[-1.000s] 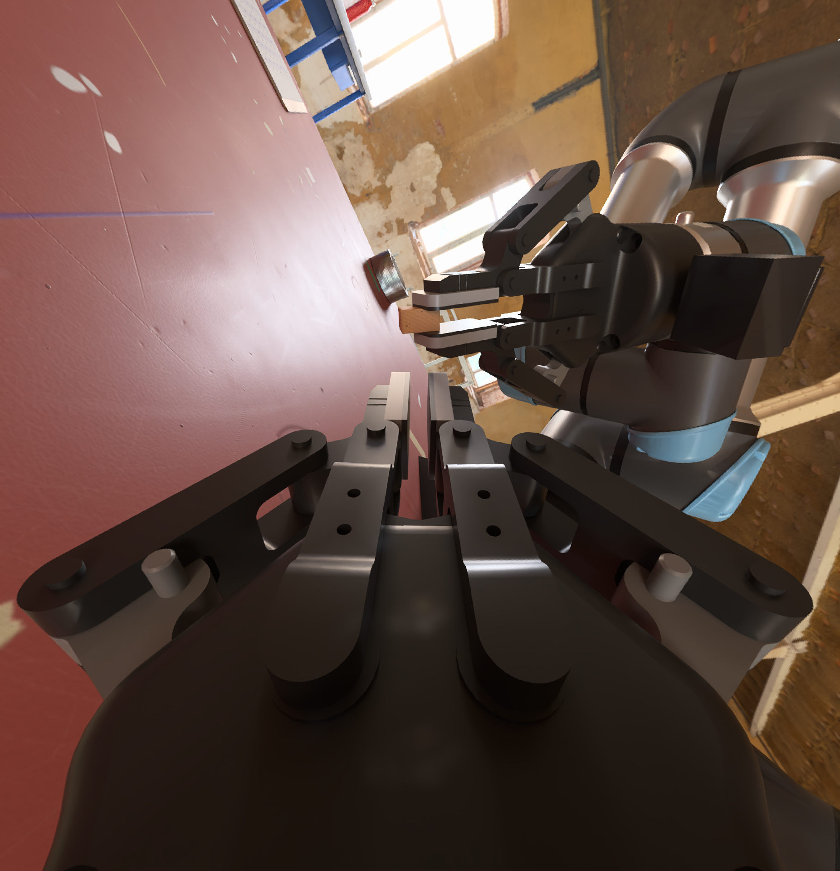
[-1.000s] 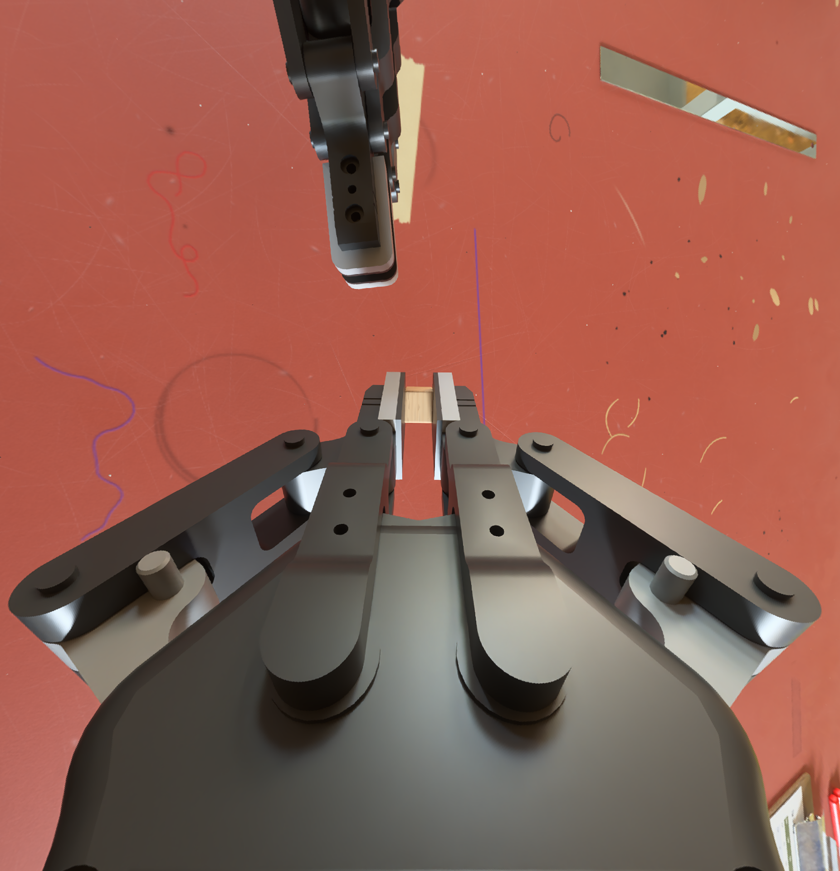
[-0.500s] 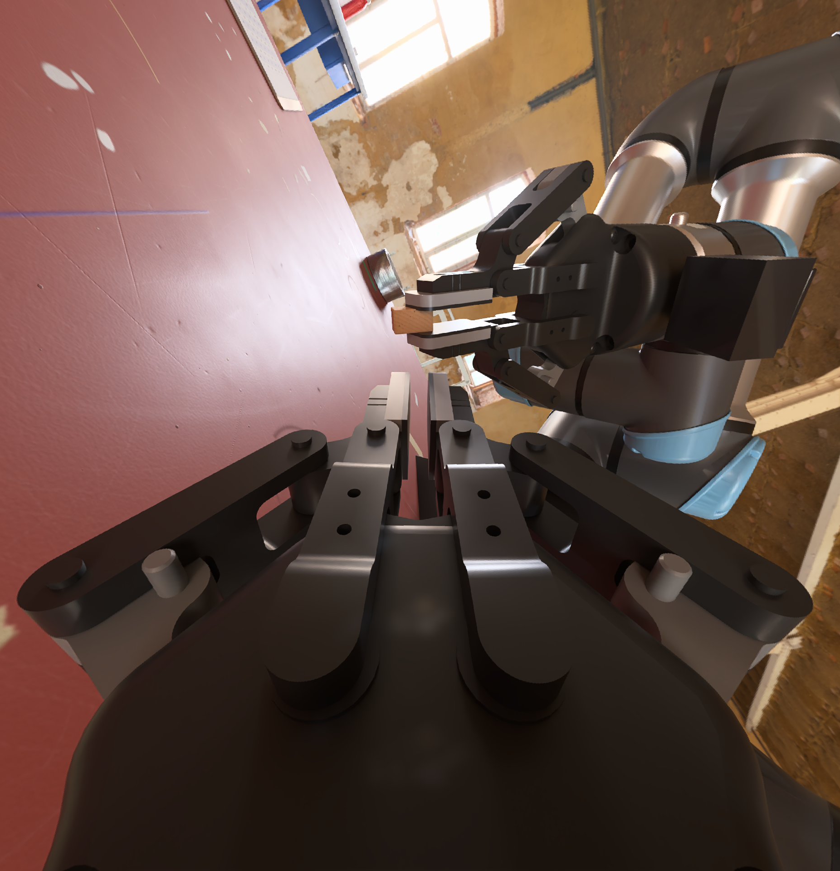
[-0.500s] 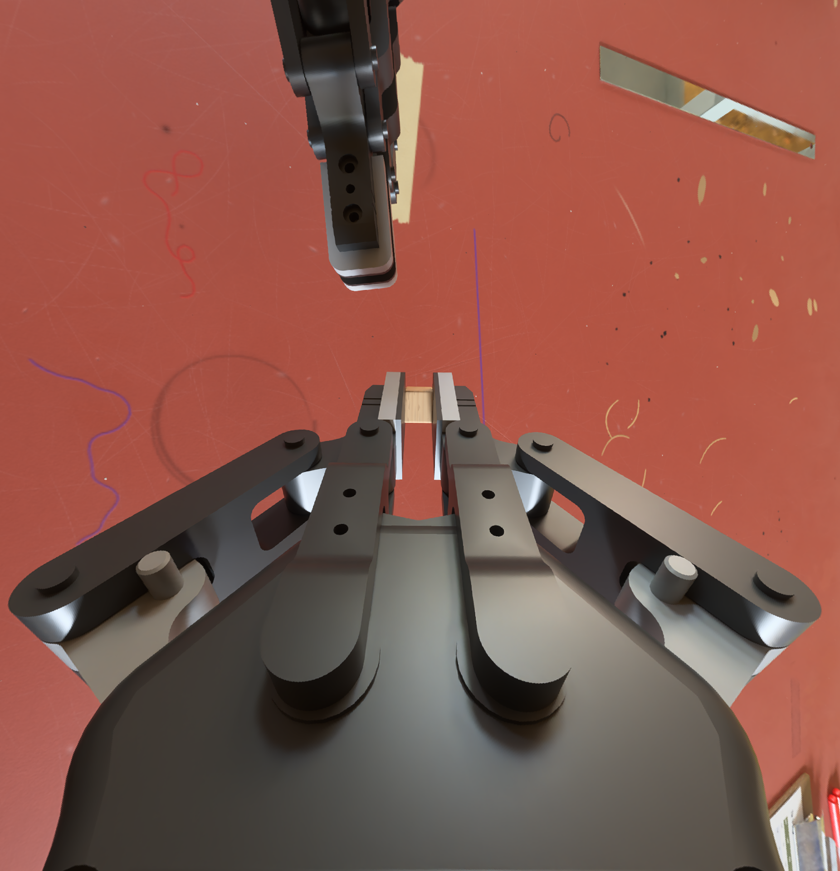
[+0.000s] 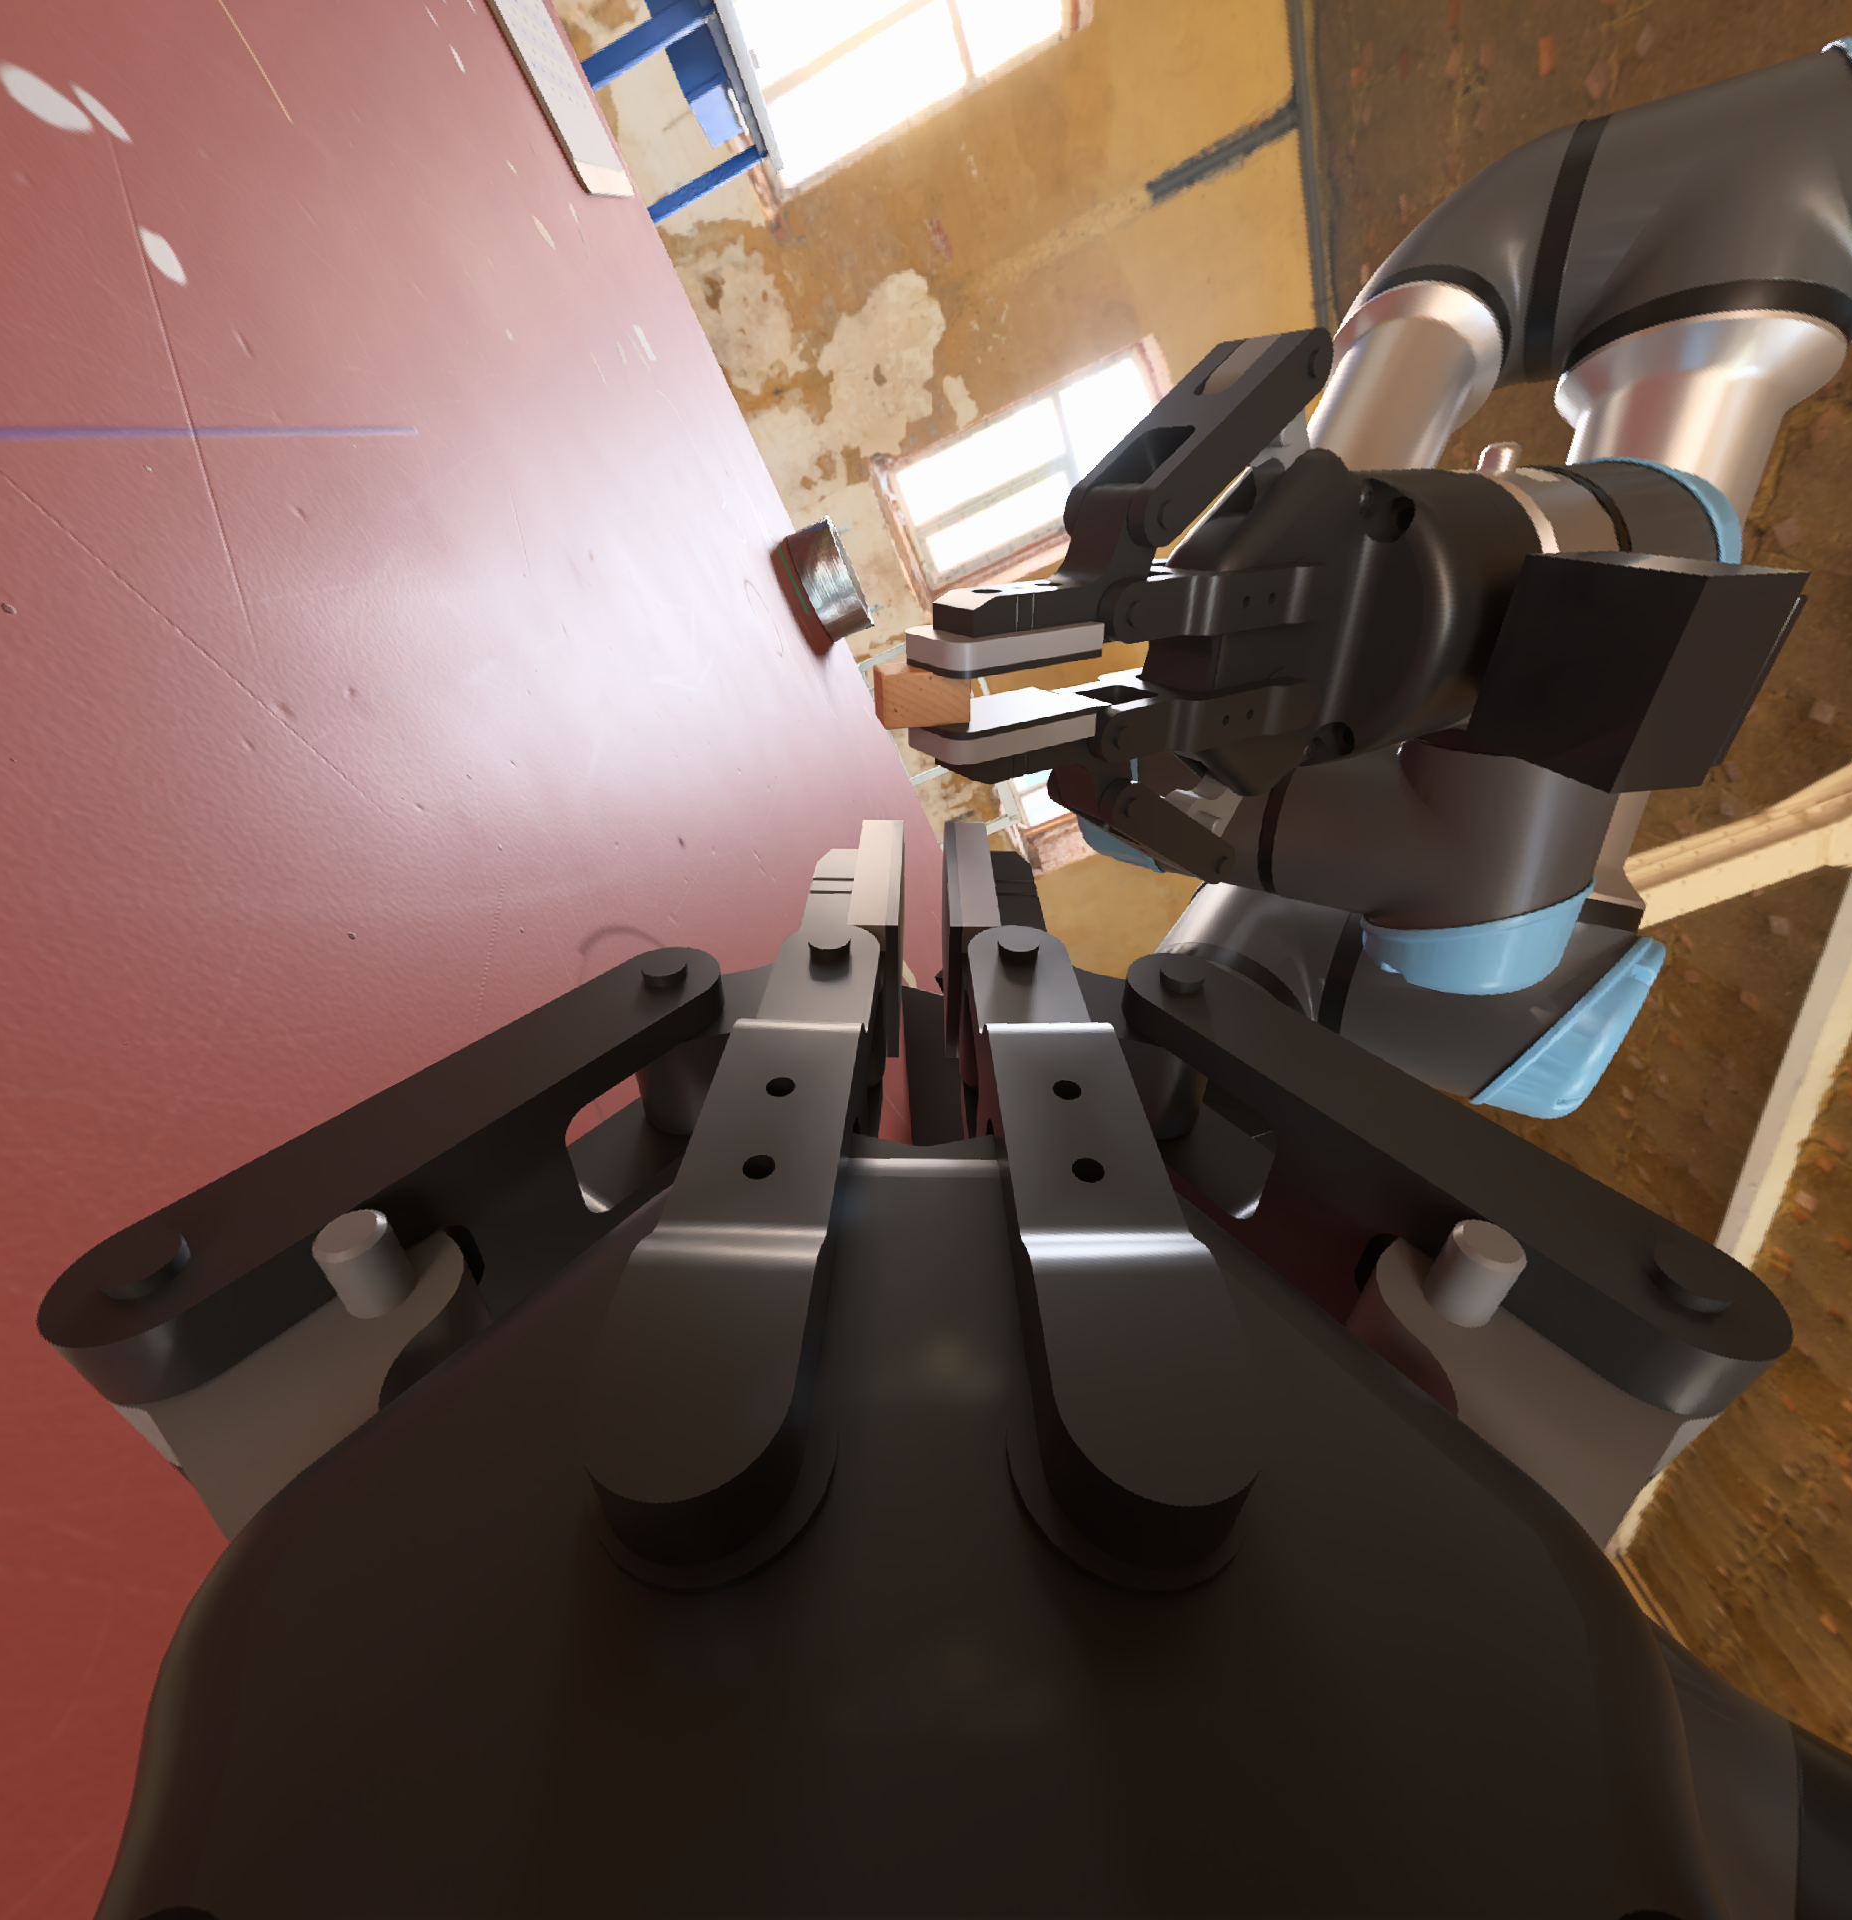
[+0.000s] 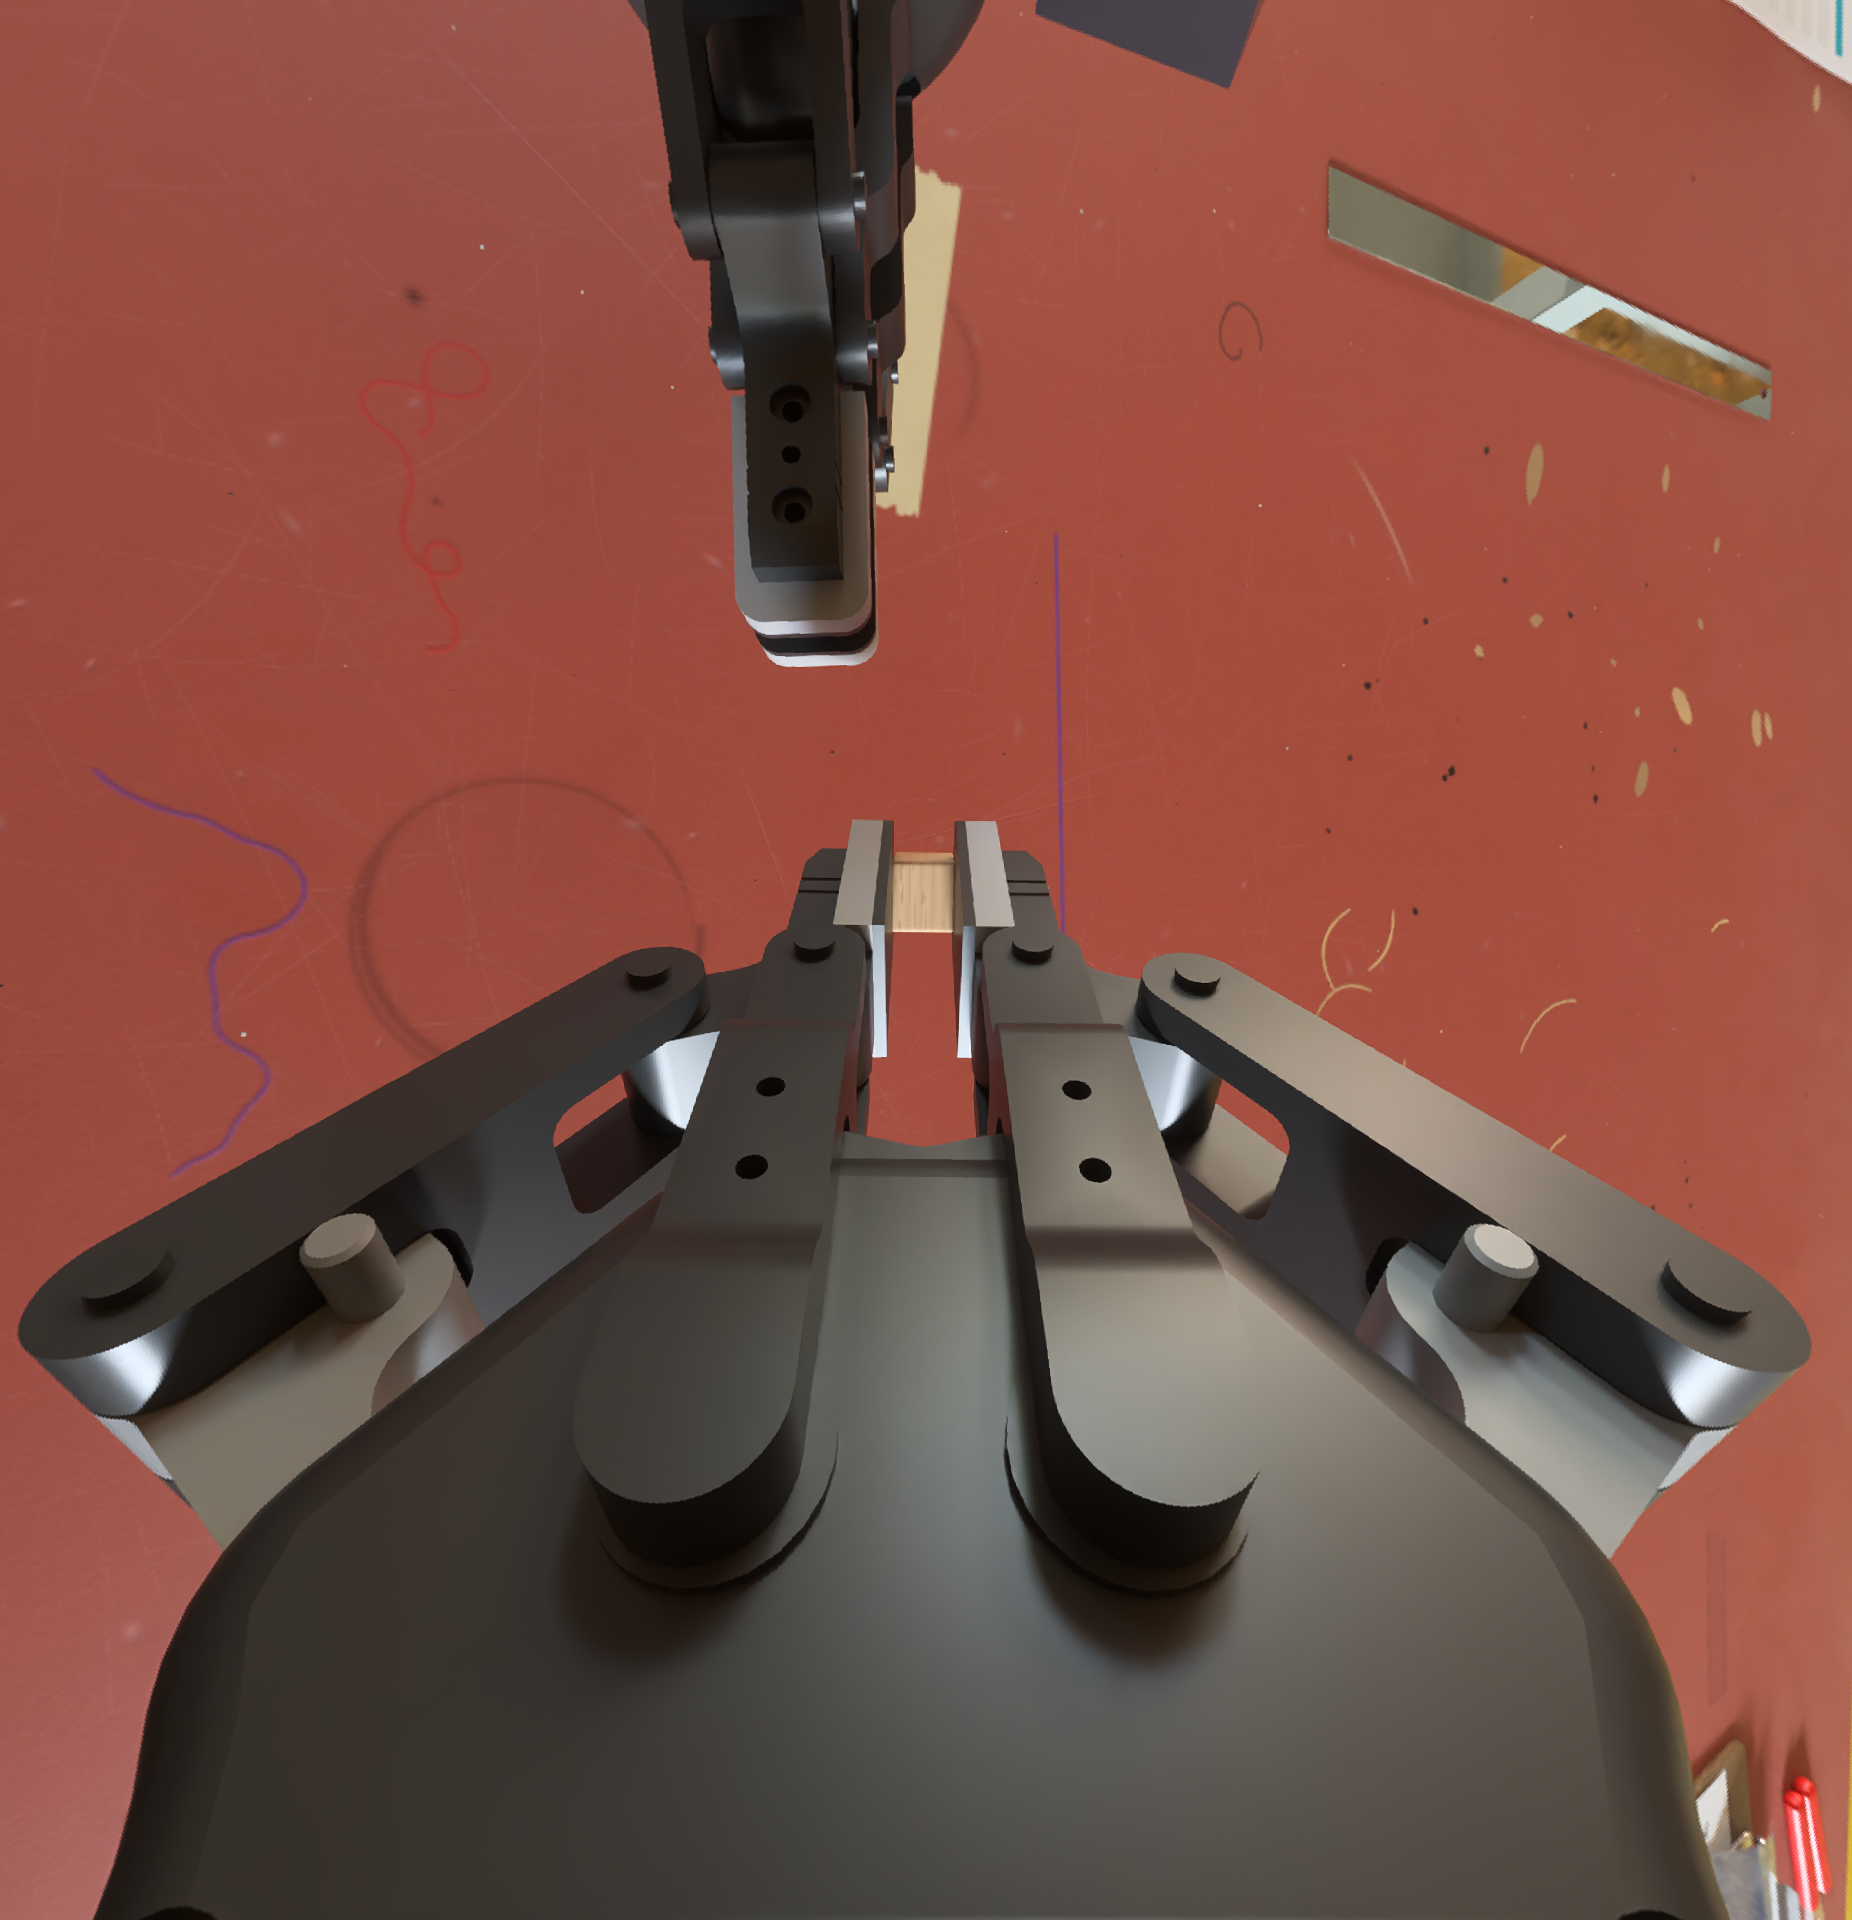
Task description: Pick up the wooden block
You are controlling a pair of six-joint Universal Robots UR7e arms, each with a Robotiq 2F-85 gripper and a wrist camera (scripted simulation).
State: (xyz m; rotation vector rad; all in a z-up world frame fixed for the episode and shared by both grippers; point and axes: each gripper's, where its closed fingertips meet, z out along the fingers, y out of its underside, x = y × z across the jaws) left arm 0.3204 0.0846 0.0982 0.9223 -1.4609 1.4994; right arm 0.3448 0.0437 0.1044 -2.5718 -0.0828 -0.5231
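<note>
The left wrist view sits just behind the left gripper [image 5: 922, 873], close above the red scuffed tabletop [image 5: 278, 623], and looks low along it, rolled so the table fills the left side and yellow plastered walls with windows show in the upper middle. The right wrist view sits just behind the right gripper [image 6: 922, 883] and faces straight down onto the same tabletop [image 6: 1421, 831] from nearby. Both views share the pale wooden block [image 5: 917, 694] [image 6: 922, 891] pinched in the right gripper [image 5: 963, 681], and each shows the other arm's gripper, the left one [image 6: 810, 639] hanging at the far edge of the right view.
</note>
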